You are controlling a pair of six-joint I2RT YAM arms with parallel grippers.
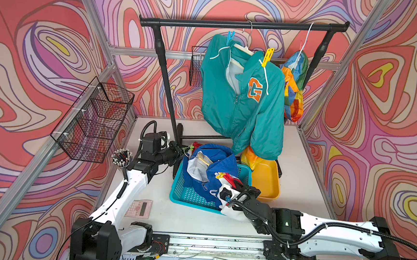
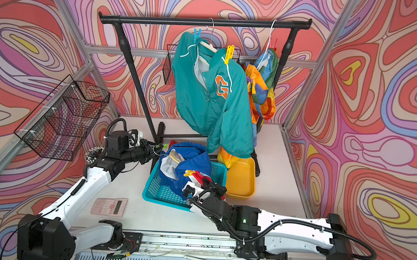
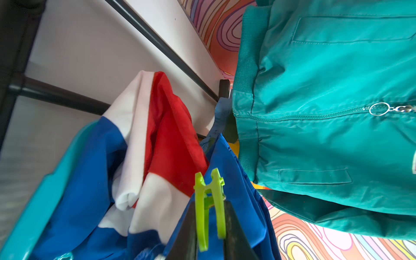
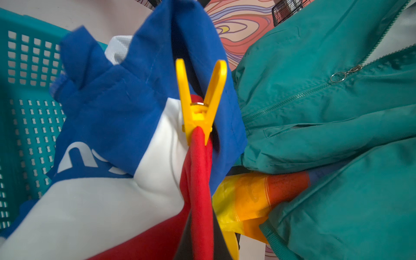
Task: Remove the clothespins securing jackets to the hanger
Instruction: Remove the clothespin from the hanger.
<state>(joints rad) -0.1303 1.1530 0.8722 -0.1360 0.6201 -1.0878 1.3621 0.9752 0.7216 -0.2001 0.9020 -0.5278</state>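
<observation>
- Left gripper (image 3: 210, 225) is clenched on the green clothespin (image 3: 209, 202). The pin sits lengthwise between the jaws, its free end poking out over the blue jacket (image 3: 85, 180).
- Right gripper (image 4: 201, 243) is clamped on a red fold of that blue jacket. The yellow clothespin (image 4: 199, 108) bites the same fold just ahead of the jaws, not between them.
- Jackets: three. The blue one is down; the teal jacket (image 1: 244, 108) and the rainbow jacket (image 1: 293, 91) hang on the rail (image 1: 235, 25), rainbow at the right.
- Clothespins: four for certain. Besides those two, a blue clothespin (image 1: 230, 38) and a second yellow pin (image 1: 267, 57) grip the teal shoulders.
- The teal basket (image 1: 182, 196) holds the heaped blue jacket. In the yellow tub (image 1: 266, 187), just to its right, the rainbow hem droops over the far edge.
</observation>
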